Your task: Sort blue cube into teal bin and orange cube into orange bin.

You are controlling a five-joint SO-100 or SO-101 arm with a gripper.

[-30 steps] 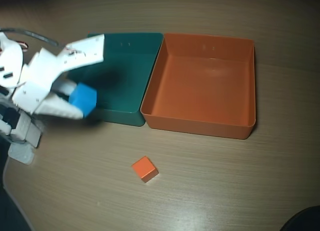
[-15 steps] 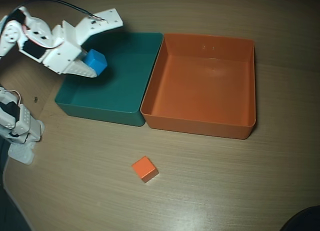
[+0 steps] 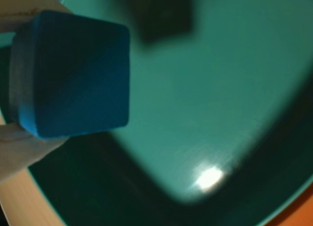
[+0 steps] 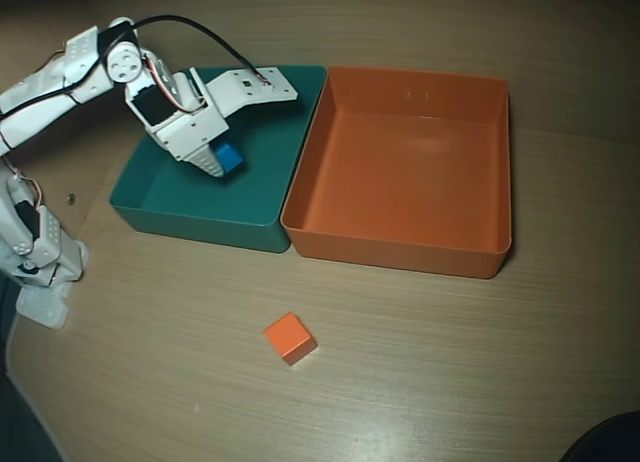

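The gripper (image 4: 232, 147) is now hanging over the teal bin (image 4: 250, 192), having moved in from its left edge, fingers pinching the blue cube (image 4: 230, 160). Letting go looks next.

Glossy plastic teal bin (image 3: 234, 89); matt blue cube (image 3: 73, 74); wood-grain table (image 4: 420, 372).

Blue cube (image 4: 231, 160); teal bin (image 4: 200, 212); orange cube (image 4: 289, 338); orange bin (image 4: 400, 252).

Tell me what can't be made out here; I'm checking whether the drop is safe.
- Small blue cube: mostly under the white gripper in the overhead view.
- Jaw opening: the cube hides much of it in the blurred wrist view.
- Gap between cube and teal plastic bin floor: unreadable in either view.
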